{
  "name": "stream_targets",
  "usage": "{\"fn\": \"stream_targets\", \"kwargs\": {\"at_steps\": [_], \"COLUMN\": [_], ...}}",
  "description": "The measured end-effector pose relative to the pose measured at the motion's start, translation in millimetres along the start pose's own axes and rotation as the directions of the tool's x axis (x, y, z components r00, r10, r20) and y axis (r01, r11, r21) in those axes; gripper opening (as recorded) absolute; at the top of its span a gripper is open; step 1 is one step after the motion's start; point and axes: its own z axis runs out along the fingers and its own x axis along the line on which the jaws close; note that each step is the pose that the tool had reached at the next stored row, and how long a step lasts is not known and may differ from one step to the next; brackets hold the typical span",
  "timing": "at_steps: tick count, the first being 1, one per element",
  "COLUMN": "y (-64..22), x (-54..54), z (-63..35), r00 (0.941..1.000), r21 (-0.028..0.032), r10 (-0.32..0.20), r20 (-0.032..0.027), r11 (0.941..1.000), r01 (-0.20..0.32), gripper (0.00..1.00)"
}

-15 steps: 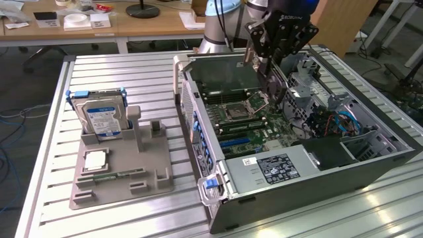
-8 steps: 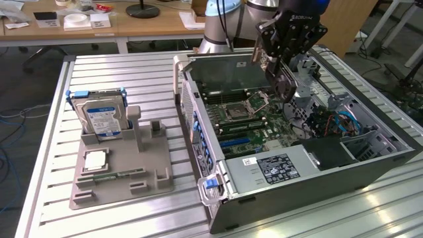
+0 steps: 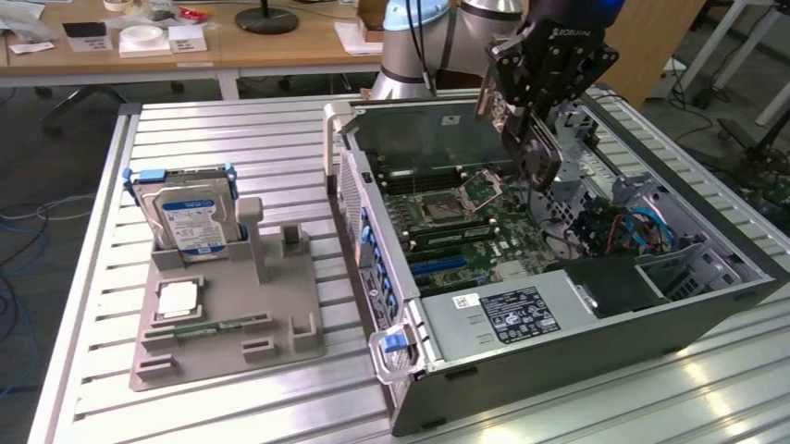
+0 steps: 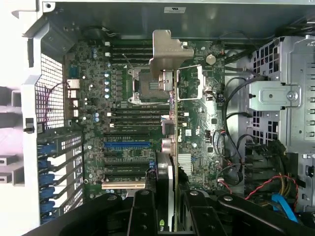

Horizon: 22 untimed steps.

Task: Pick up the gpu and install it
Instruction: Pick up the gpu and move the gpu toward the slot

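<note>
Gripper (image 4: pixel 168 206) jaws are part way shut and pinch the gpu (image 4: pixel 167 54) by one end; the thin card sticks out from between the black fingers (image 4: pixel 142 211), and its silver bracket is at the far end, away from the gripper.

In the exterior view the arm holds the card up over the open computer case (image 3: pixel 408 277); the case lies on its side on the bench (image 3: pixel 222 139), toward the edge at the exterior view's right. The gpu is in the air above the green board (image 4: pixel 123 123) inside the case; it looks apart from the board, not touching it. In the wrist view the card is seen edge-on, with the bracket in front of the square chip socket (image 4: pixel 142 86); the long blue slot (image 4: pixel 127 144) is off to one side of it.

Near the bench edge at the exterior view's left stands a grey holder (image 3: pixel 235 314) with a hard drive (image 3: pixel 191 217) in it; it is well apart from the gripper.

My guess at the step: the picking up is done and the putting in is not; the card is not yet in any slot. Putting it in calls for care; the card's bottom edge has to sit right along a long slot, the bracket has to meet the openings in the back wall (image 4: pixel 54 162) of the case, and the push has to go straight in, so the card does not tip or bump the parts on the board.
</note>
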Motion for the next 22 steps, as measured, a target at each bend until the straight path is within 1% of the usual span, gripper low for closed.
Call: {"fn": "stream_targets", "kwargs": {"at_steps": [2, 4, 10, 13, 22], "y": [0.1, 0.2, 0.7, 1.0, 1.1], "x": [-1.8, -6.6, -30.1, -38.6, -40.7], "z": [0.1, 0.2, 0.8, 1.0, 1.1], "r00": [1.0000, 1.0000, 1.0000, 1.0000, 1.0000], "r21": [-0.0001, 0.0001, 0.0000, 0.0000, 0.0000], "r10": [0.000, 0.000, 0.000, 0.000, 0.000], "r20": [0.0000, 0.0000, 0.0000, 0.0000, 0.0000], "r11": [1.0000, 1.0000, 1.0000, 1.0000, 1.0000], "r01": [0.000, 0.000, 0.000, 0.000, 0.000], "gripper": [0.27, 0.27, 0.27, 0.27, 0.27]}}
